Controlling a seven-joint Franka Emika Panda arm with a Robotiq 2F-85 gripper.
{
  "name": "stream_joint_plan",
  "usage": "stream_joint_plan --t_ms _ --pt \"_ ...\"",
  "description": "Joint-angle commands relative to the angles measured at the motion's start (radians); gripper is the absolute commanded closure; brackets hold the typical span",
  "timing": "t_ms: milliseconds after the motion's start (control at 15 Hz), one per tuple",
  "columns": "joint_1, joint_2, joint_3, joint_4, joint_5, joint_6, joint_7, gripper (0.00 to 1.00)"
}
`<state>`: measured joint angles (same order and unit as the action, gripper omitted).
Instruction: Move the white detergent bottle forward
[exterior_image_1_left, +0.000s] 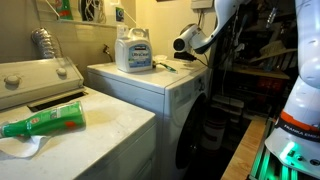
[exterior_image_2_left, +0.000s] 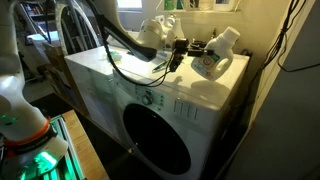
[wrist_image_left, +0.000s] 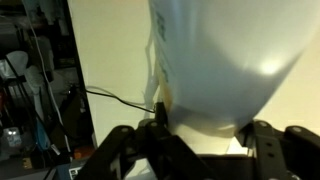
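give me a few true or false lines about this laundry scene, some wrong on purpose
1. The gripper is shut on the white bottle. True.
2. The white bottle stands upright. False: it is tilted in the gripper.
3. The green bottle lies on its side. True.
4. The jug sits on the floor. False: it stands on top of a white machine.
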<state>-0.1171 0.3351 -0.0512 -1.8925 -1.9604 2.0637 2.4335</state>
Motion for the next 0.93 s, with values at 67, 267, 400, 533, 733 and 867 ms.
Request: stream_joint_plan --t_ms 67,267,400,533,733,867 --pt "-0.001 0.011 0.007 -0.004 0.005 -0.004 -0.002 0.36" --pt "-0.003 0.017 0.006 -0.004 0.006 -0.003 -0.002 0.36" --pt "-0.003 0.017 0.006 -0.004 0.006 -0.003 -0.002 0.36" --pt "-0.003 0.017 0.006 -0.004 0.006 -0.003 -0.002 0.36" --pt "-0.002 0.039 0.011 0.016 -0.020 0.021 0.029 0.61" --pt "0.003 0.083 0.028 0.058 -0.072 0.066 0.100 0.61"
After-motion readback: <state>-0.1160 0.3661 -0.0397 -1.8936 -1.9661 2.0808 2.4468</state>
